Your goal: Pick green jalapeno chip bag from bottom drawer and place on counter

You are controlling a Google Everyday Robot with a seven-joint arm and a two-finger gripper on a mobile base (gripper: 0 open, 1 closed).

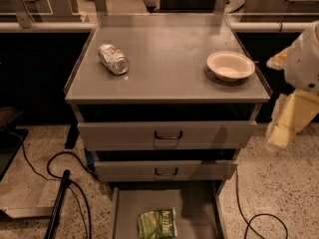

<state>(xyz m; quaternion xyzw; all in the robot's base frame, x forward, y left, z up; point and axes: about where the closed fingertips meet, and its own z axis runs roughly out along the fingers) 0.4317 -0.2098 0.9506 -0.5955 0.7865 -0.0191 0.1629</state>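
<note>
The green jalapeno chip bag (pixel 158 223) lies flat on the grey floor of the open bottom drawer (pixel 197 213), near its front middle. The counter (pixel 167 63) is the flat grey top of the cabinet above. My gripper (pixel 281 136) hangs at the right edge of the view, beside the cabinet's right side at the height of the upper drawers, well away from the bag. It holds nothing that I can see.
A crushed silver can (pixel 113 59) lies on the counter's left part and a white bowl (pixel 230 65) on its right. Two upper drawers with black handles (pixel 168 135) are closed. Black cables (pixel 67 176) run across the speckled floor on both sides.
</note>
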